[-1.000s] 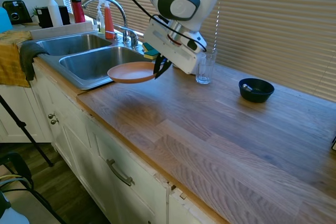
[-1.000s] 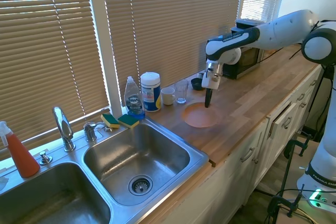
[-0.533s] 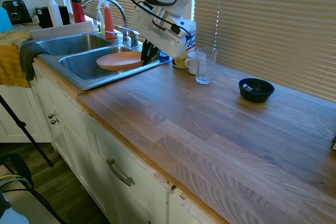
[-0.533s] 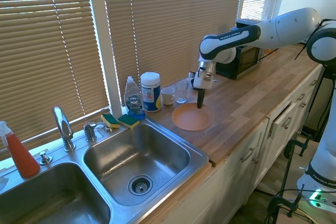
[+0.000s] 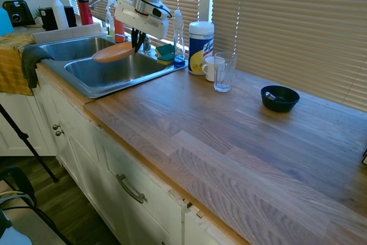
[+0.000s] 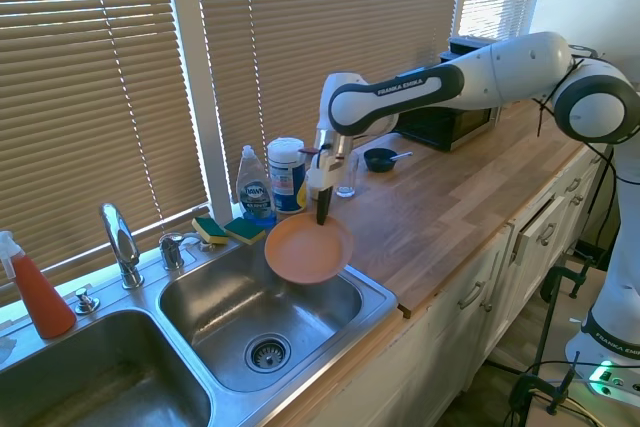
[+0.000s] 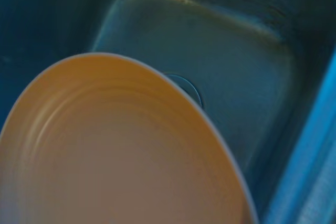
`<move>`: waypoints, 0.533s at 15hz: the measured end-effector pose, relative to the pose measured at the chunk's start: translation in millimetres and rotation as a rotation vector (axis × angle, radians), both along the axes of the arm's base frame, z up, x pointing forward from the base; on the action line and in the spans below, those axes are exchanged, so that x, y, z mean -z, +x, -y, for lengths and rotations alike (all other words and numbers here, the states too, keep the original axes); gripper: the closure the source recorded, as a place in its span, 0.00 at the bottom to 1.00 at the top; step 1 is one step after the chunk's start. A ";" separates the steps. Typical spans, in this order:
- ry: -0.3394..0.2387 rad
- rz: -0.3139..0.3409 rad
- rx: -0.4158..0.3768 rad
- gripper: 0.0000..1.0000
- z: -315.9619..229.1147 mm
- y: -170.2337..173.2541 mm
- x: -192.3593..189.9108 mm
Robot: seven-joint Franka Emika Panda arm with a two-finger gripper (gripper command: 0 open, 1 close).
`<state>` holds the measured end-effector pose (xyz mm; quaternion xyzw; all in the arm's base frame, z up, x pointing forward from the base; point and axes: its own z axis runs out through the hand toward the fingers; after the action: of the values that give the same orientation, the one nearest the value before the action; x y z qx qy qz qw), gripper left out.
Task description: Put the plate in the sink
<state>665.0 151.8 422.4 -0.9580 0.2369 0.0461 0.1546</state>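
The plate (image 6: 308, 249) is held in the air over the sink (image 6: 383, 299), above the basin nearer the counter (image 5: 229, 136), tilted slightly. Its rim is pinched between the 2 fingers of the gripper (image 6: 322, 215), which points down from above. In the wrist view the plate (image 7: 110, 150) is seen above the basin's drain. Sponges (image 6: 229, 230) lie on the sink's rear rim, beside a soap bottle (image 6: 254, 187).

Matte orange plate (image 6: 309, 249), brushed steel sink (image 6: 215, 292), wood-grain countertop (image 5: 241, 136)
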 end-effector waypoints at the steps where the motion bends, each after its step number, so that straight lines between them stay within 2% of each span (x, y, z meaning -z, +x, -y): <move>1: -0.015 0.004 -0.022 1.00 -22.2 8.2 5.0; 5: -0.104 -0.041 -0.082 1.00 -88.3 30.1 54.0; 8: -0.159 -0.101 -0.093 1.00 -108.1 43.6 102.6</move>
<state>708.7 259.9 319.8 -0.9737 0.2025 0.0825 0.0637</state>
